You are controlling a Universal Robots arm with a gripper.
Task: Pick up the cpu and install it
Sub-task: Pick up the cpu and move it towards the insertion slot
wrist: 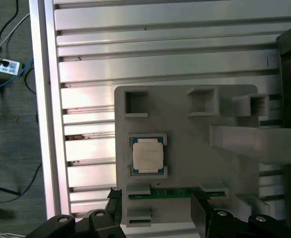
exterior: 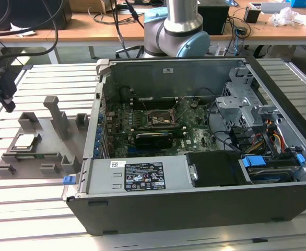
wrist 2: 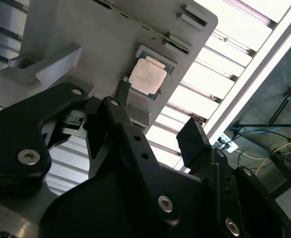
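Step in hand: approach for pickup, nothing lifted yet. Gripper [wrist 2: 155, 113]: black jointed fingers spread apart, empty, hovering over the tray [wrist: 185, 148]. Cpu [wrist: 147, 155]: flat square, dull silver plate, green-blue rim, seated in a recess of the matte grey plastic tray, beside the open case [exterior: 195, 209]. A grasp calls for fingers squared to opposite chip edges.
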